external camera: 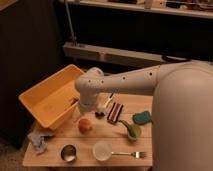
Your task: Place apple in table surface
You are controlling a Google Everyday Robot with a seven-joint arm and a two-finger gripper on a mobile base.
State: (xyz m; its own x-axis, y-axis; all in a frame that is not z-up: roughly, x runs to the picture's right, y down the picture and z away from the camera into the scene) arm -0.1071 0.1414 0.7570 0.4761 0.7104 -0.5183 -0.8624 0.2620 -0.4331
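No writing, label, brand, number or sign is showing clearly enough to read, neither on the things lying on the table (pixel 90 150) nor on the shelf (pixel 130 9) behind it. The gripper (pixel 83 111) is hanging just above the apple (pixel 85 125), around the middle of the table, right beside the bin (pixel 47 97).
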